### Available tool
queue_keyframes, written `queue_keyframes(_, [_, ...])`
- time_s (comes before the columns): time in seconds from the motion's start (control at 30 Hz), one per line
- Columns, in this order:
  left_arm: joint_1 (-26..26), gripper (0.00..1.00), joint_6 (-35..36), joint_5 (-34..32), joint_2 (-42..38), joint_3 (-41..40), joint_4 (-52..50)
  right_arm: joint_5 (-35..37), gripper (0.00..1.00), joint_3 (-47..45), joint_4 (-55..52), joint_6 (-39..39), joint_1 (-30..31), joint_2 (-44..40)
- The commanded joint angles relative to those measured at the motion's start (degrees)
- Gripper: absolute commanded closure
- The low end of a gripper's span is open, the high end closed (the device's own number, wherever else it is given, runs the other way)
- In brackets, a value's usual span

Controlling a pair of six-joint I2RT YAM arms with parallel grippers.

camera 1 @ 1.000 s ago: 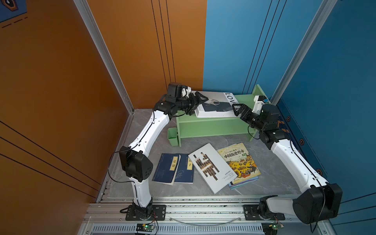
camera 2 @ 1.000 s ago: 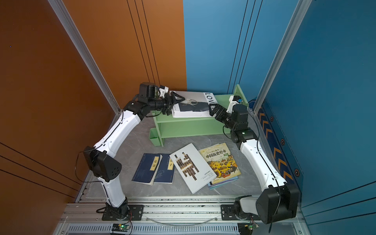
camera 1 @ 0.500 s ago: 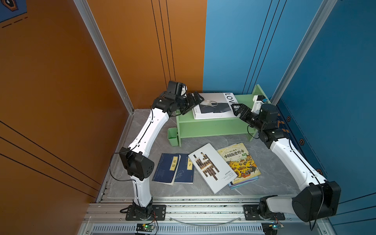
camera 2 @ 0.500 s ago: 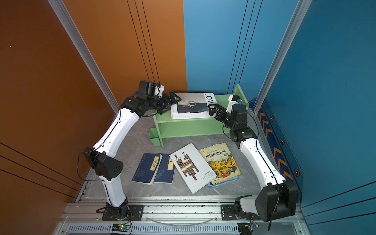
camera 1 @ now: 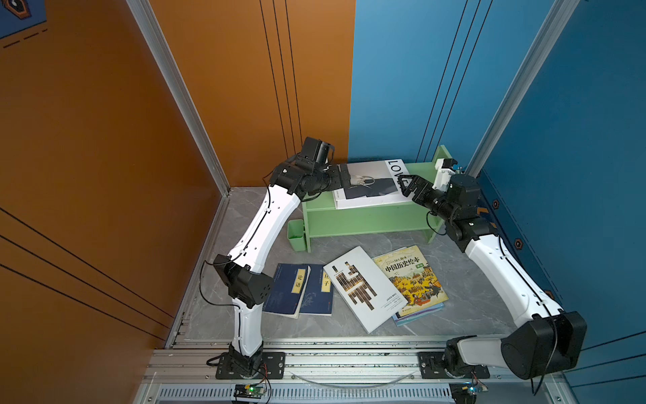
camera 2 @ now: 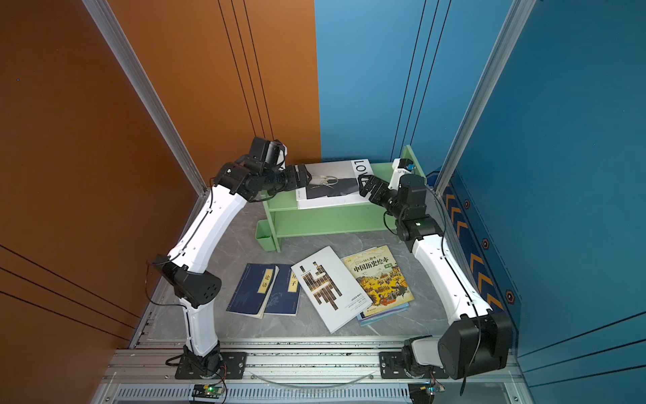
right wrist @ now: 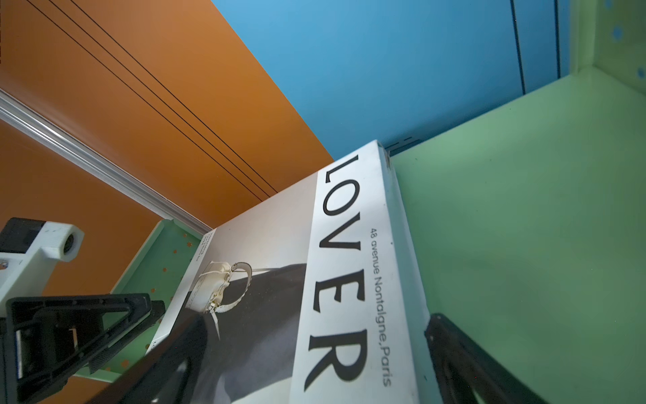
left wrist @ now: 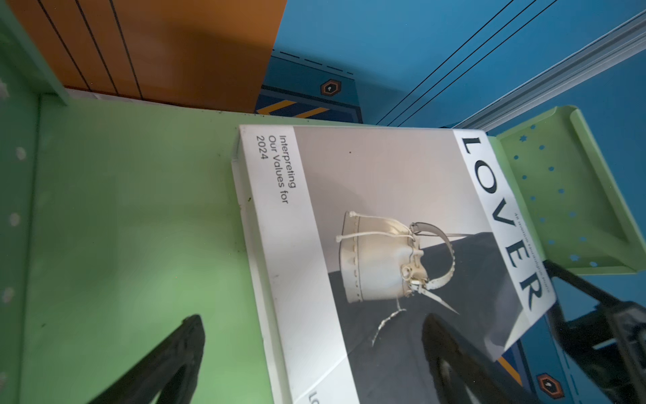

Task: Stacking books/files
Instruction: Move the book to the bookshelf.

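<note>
Lifting slightly off the LOVER book point(camera 1: 370, 183), the left gripper point(camera 1: 344, 176) hangs released, the right gripper point(camera 1: 407, 186) likewise; the book lies on the shelf point(camera 1: 367, 221), seemingly placed.

A pale green shelf unit point(camera 1: 367, 218) stands at the back of the grey marbled floor point(camera 1: 465, 280), near the seam where the orange half of the back wall point(camera 1: 105, 140) meets the blue half point(camera 1: 402, 87). A small green bin point(camera 1: 297, 239) sits just beside the end of the shelf nearer the orange side, and the shelf's raised end panel point(left wrist: 559, 189) is dotted with small stars and round spots. Slanted aluminium posts point(camera 1: 174, 84) frame the walls, yellow chevrons point(camera 2: 468, 252) run along the foot of the blue side panel, and a small circuit board point(camera 1: 250, 389) with a green light lies at the near edge, below an aluminium rail point(camera 1: 349, 363).
</note>
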Motion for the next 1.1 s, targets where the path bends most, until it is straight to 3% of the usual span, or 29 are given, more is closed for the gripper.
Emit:
queue_keyframes(0.0, [-1.0, 0.02, 2.1, -2.2, 1.1, 2.8, -1.9, 2.2, 0.0, 3.9, -3.8, -4.0, -0.2, 1.4])
queue_keyframes(0.4, [-2.3, 0.02, 1.0, 0.2, 3.3, 6.5, -1.8, -4.8, 0.0, 7.7, -6.3, -3.8, 1.5, 7.7])
queue_keyframes(0.57, [-2.9, 0.02, 2.2, -3.0, 1.0, 5.1, -1.9, -6.3, 0.0, 10.1, -7.0, -6.1, 4.6, 9.5])
queue_keyframes(0.83, [-5.1, 0.02, 6.7, -14.3, -7.5, 0.3, -1.8, -6.0, 0.01, 13.6, -8.7, -5.9, 7.2, 12.4])
queue_keyframes(1.07, [-3.7, 0.02, 9.8, -14.1, -11.4, -1.9, -1.9, -2.0, 0.02, 13.3, -8.7, -5.7, 10.6, 11.5])
